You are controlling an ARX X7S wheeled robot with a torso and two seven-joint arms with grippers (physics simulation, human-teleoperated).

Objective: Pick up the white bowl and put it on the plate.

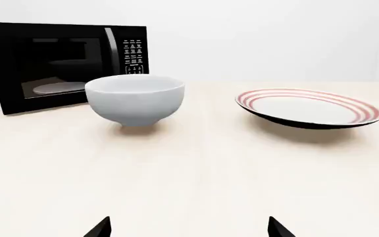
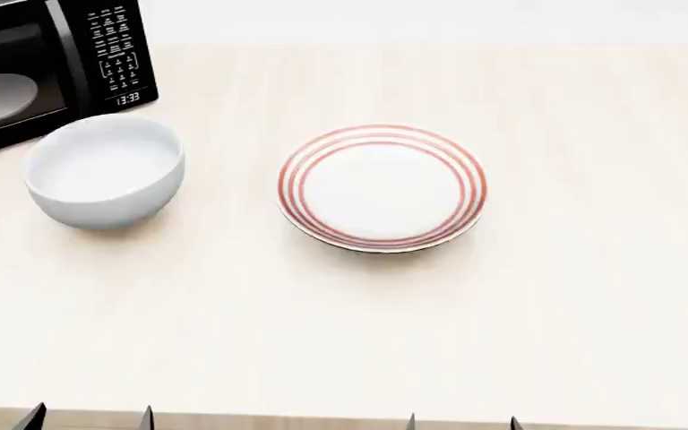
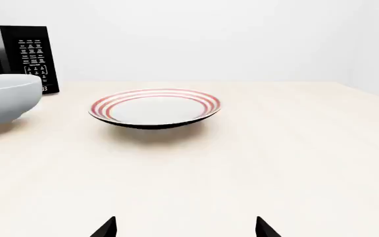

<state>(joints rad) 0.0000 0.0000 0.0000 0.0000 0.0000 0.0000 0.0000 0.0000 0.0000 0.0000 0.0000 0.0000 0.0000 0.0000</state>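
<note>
The white bowl [image 2: 105, 182] stands upright and empty on the table at the left, just in front of the microwave; it also shows in the left wrist view [image 1: 135, 98] and at the edge of the right wrist view [image 3: 5, 98]. The plate [image 2: 382, 186] with red rings lies empty at the table's middle, right of the bowl, and shows in both wrist views [image 1: 308, 107] [image 3: 155, 107]. My left gripper [image 2: 90, 421] and right gripper [image 2: 464, 423] are open and empty at the table's near edge, far short of both. Only their black fingertips [image 1: 100, 228] [image 3: 105, 228] show.
A black microwave [image 2: 46, 63] with a greyish dish inside stands at the back left, close behind the bowl. The light wooden table [image 2: 583, 296] stretches to the right and toward me. A white wall lies behind.
</note>
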